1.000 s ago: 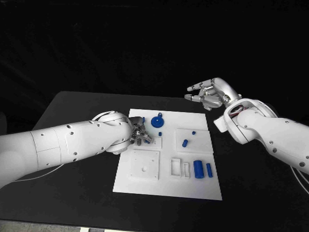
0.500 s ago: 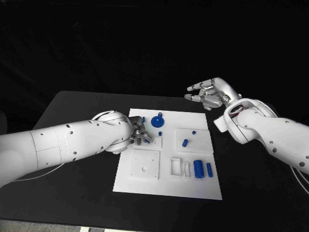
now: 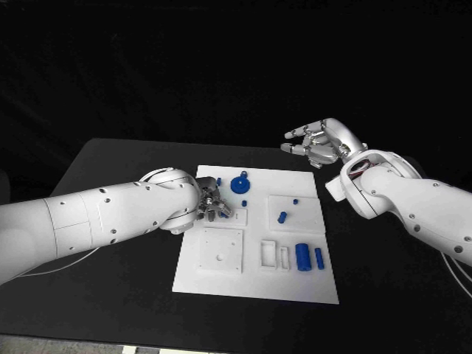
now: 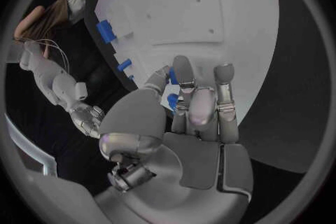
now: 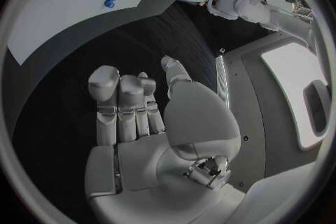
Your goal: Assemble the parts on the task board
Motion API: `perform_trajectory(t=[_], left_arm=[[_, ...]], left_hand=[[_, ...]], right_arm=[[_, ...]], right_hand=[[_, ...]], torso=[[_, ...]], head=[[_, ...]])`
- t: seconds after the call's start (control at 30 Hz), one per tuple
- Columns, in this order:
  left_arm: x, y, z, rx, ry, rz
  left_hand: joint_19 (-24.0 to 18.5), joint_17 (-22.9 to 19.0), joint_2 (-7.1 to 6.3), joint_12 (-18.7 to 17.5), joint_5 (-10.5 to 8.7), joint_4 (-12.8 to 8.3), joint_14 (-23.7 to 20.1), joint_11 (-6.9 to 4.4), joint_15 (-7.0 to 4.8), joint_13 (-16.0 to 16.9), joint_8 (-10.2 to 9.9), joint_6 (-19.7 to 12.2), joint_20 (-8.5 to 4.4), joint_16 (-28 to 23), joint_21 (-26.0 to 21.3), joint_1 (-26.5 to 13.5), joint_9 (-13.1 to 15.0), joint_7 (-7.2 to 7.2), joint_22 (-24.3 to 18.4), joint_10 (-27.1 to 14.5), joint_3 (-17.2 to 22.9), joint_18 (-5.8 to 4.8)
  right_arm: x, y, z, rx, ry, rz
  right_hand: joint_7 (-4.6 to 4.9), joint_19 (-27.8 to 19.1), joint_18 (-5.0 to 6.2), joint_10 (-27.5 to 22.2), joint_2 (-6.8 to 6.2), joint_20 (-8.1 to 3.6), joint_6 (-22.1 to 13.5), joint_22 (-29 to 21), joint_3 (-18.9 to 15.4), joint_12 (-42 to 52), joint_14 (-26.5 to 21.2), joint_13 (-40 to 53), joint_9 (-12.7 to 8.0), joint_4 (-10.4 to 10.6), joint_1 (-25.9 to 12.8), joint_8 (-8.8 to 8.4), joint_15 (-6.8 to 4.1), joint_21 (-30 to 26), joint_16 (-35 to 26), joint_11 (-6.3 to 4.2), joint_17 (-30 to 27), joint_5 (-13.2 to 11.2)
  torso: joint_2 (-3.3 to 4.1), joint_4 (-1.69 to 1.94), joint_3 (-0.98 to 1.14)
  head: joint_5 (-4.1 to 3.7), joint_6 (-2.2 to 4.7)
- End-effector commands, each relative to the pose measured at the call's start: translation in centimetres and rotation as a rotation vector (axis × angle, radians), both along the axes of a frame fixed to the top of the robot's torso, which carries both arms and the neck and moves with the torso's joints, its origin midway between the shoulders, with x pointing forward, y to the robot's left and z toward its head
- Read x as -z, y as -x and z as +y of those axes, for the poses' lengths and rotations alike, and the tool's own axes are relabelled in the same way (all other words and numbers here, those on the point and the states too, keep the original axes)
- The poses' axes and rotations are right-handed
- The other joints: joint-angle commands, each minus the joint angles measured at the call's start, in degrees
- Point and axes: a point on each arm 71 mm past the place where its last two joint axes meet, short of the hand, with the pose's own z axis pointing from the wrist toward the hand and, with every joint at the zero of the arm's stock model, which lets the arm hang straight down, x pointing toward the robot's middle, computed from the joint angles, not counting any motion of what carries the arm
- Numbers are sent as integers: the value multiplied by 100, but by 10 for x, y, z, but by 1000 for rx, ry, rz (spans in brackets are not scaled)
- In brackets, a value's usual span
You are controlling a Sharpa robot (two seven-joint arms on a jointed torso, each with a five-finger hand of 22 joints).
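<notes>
Left robot hand [image 3: 214, 206] is pinching a small blue part [image 4: 172, 102] over the task board [image 3: 300, 284] — part mostly hidden; right robot hand [image 3: 321, 144] is hovering empty, fingers apart.

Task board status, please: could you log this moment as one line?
left hand: fingers on small blue part | right hand: open, off task board

The flat white rectangular task board [image 3: 259, 287] lay in the middle of the black table, bearing raised white square blocks and slotted recesses. A round blue disc-shaped part [image 3: 243, 186] sat near its far edge, a small blue peg [image 3: 283, 217] lay on the right-hand white block, and a thick blue cylinder [image 3: 302, 258] and a thinner blue cylinder [image 3: 319, 258] lay side by side, parallel, near the right edge. A further small blue piece [image 4: 172, 101] sat between the fingers of the left hand [image 4: 199, 109].
</notes>
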Motion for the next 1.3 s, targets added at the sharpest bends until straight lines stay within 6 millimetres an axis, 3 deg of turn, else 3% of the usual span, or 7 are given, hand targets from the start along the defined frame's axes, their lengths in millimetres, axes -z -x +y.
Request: perform_trajectory(t=[0.03, 1.3], left_arm=[[7, 3, 2, 10, -22, 57], [6, -3, -2, 30, -53, 97]], left_hand=[[17, -4, 289, 8, 44, -116, 0, -37, 0, -5, 24, 1012, 20, 30, -18, 257, -3, -520, 95, 287, 77, -27], [0, -33, 293, -5, -9, -130, -20, -32, 6, -16, 23, 988, 29, 22, -25, 262, 1, -513, 94, 287, 60, -22]], right_arm=[[1, 0, 1, -13, 4, 5], [3, -1, 4, -16, 3, 12]], right_hand=[[-8, 151, 41, -26, 15, 20, 36, 580, 2, -25, -20, -3, -7, 40, -54, -29, 1, -28, -37, 11, -2, 21], [-8, 151, 41, -26, 15, 20, 36, 580, 2, -25, -20, -3, -7, 40, -54, -29, 1, -28, -37, 11, -2, 21]], torso=[[-1, 0, 1], [0, 2, 1]], head=[[-5, -6], [-30, -24]])
